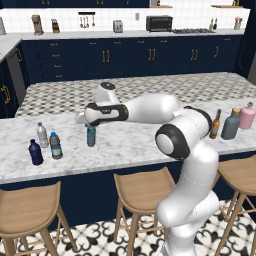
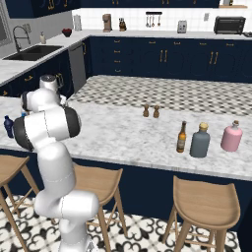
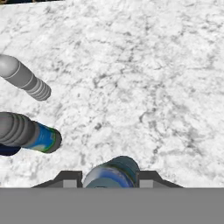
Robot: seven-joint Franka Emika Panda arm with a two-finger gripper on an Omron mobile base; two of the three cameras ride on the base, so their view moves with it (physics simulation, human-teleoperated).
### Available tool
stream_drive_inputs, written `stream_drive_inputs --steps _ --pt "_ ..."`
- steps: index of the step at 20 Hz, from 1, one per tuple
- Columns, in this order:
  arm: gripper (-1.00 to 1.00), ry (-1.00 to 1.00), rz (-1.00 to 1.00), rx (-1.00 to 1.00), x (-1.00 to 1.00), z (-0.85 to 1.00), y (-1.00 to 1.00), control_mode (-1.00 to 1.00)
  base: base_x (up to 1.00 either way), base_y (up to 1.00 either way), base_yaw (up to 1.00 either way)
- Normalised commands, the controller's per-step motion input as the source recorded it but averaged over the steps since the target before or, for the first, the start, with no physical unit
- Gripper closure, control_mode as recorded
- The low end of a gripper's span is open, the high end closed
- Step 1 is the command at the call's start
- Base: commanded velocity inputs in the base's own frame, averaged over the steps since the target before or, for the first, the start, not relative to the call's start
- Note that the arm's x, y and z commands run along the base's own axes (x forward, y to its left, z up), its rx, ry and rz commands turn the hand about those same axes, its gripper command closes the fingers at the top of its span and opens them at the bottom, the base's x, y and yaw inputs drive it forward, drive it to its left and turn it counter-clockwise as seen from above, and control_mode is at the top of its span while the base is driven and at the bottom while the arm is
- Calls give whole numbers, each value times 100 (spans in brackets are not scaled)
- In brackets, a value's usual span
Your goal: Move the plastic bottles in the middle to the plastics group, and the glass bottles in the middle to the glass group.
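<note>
Tool (image 3: pixel 109 179) grips teal bottle (image 1: pixel 91 135); no label writing legible.

I see three wooden stools (image 1: pixel 141 188) at the marble counter (image 1: pixel 130 142), a toaster oven (image 1: pixel 159 23) behind.

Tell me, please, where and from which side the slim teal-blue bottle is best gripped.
Probably the upper body, just under the cap, from straight above. The teal-blue bottle is held upright in the gripper, apart from its neighbours, with a finger against each flank. The gripper already hangs over it, fingers bracketing its round top; the slim body is gripped between them.
</note>
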Motion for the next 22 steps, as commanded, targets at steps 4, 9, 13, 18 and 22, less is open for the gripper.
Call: stream_drive_inputs --steps 4,9,13,18,22 --pt "100 -4 -11 0 7 21 66 -100 0 0 0" --pt "100 0 -13 6 0 4 61 -100 0 0 0" --pt "100 0 -13 8 0 0 43 -100 0 0 0" --pt "100 1 -11 6 13 -10 18 -100 0 0 0" --pt "100 3 -8 0 8 -17 8 -100 0 0 0"
